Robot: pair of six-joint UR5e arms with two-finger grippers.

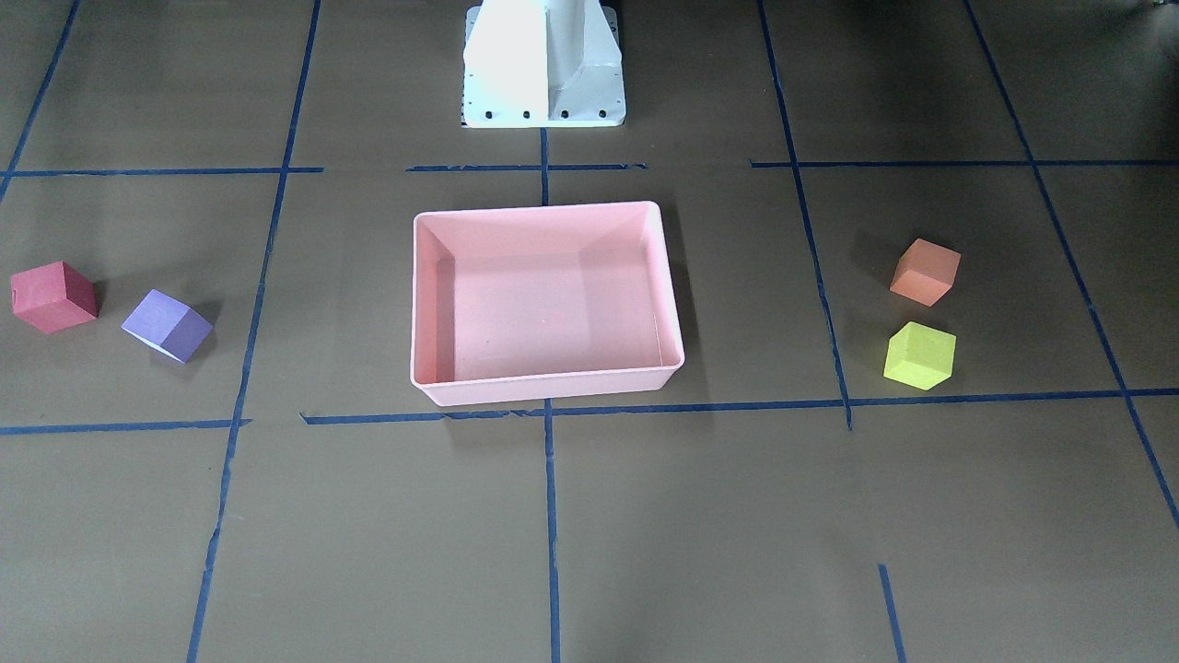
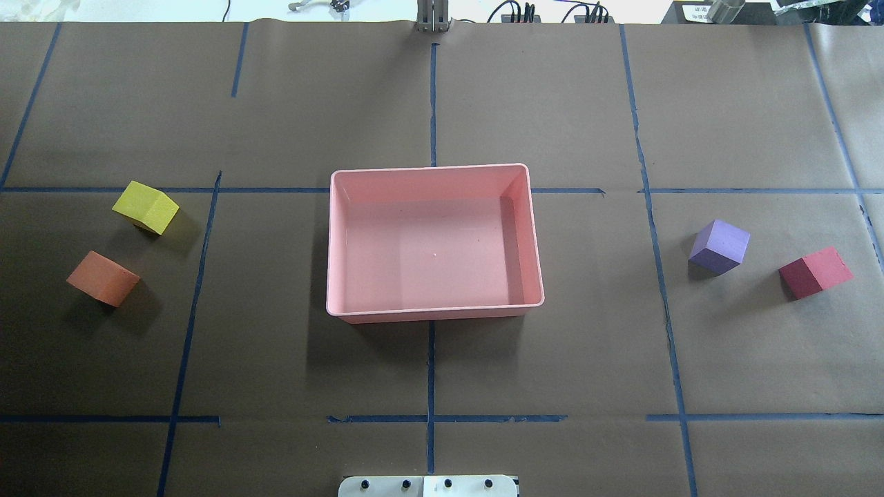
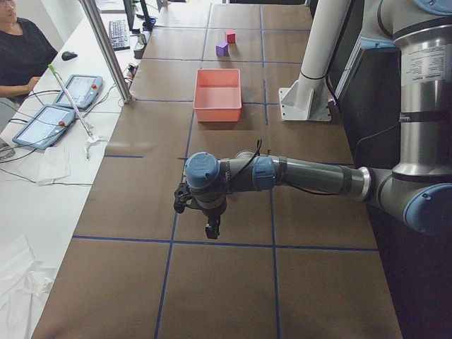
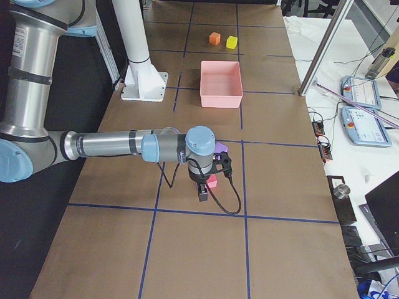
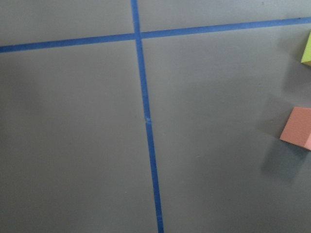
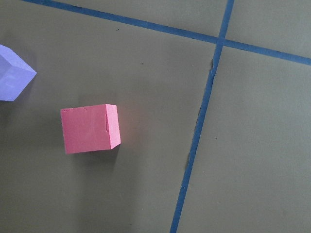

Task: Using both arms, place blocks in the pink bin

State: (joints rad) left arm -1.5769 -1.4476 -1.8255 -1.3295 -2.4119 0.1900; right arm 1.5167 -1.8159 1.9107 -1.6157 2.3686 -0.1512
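Observation:
The pink bin point(image 2: 434, 312) stands empty at the table's middle. The yellow-green block point(image 2: 146, 207) and the orange block point(image 2: 103, 277) lie apart on the robot's left. The purple block point(image 2: 719, 246) and the red block point(image 2: 816, 272) lie on its right. My left gripper point(image 3: 210, 227) hangs over the table beyond the left blocks; its wrist view catches the orange block point(image 5: 297, 127) at the edge. My right gripper point(image 4: 202, 194) hangs just past the red block point(image 6: 90, 128). Neither shows in the overhead or front views, so I cannot tell whether they are open or shut.
The white pedestal base point(image 1: 543, 64) stands behind the bin. Blue tape lines point(image 2: 431, 359) cross the brown table cover. An operator point(image 3: 21, 49), tablets point(image 3: 78, 90) and a metal post point(image 3: 106, 49) are along the far table edge.

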